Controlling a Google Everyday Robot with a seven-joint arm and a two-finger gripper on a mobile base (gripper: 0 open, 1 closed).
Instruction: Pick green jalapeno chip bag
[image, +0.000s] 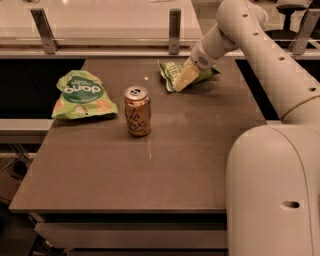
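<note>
Upper middle of frame, near the far edge of the desk (175, 165): chip bag (171, 71), small, flat, crinkly light-green film, lying askew. Pincer (185, 79) is down on the bag's right half, touching or nearly so; cannot tell whether it has closed or has hold of anything. Judged step: the grasp itself, lift not yet made. Next move calls for a firm pinch on thin, slippery film, then a straight rise. Can (137, 111), rigid metal cylinder, stands upright left of centre; bigger, puffier dang bag (80, 95) lies at left. Both are well apart from the pincer.
</note>
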